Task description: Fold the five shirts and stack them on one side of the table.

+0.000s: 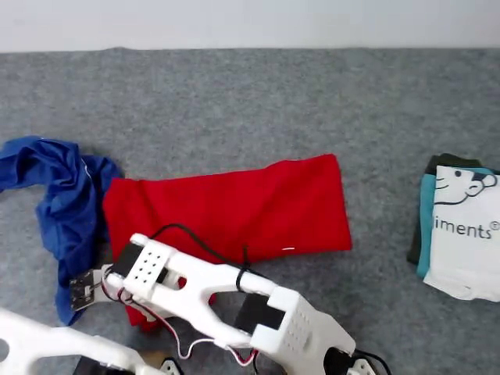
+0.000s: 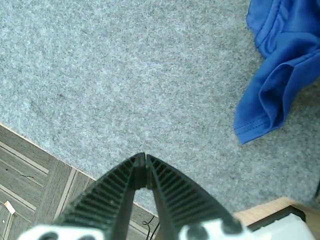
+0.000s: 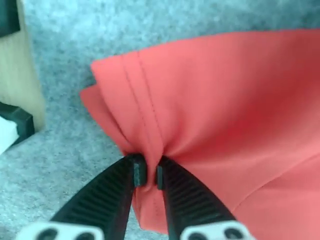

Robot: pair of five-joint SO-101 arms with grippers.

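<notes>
A red shirt (image 1: 234,207) lies folded into a wide band mid-table. My right gripper (image 3: 146,172) is shut on the hem at a corner of the red shirt (image 3: 225,100), which bunches between the fingers. The right arm (image 1: 203,289) reaches across the shirt's near left corner, hiding its fingers from above. A crumpled blue shirt (image 1: 66,195) lies at the left. My left gripper (image 2: 145,165) is shut on nothing, well above the grey mat beside the blue shirt (image 2: 280,65). A stack of folded shirts (image 1: 465,230), white on top, sits at the right edge.
A grey mat (image 1: 250,101) covers the table, bare across its far half. The mat's near edge and the floor (image 2: 25,170) below it are close to the left gripper. The left arm (image 1: 47,344) sits at the near left corner.
</notes>
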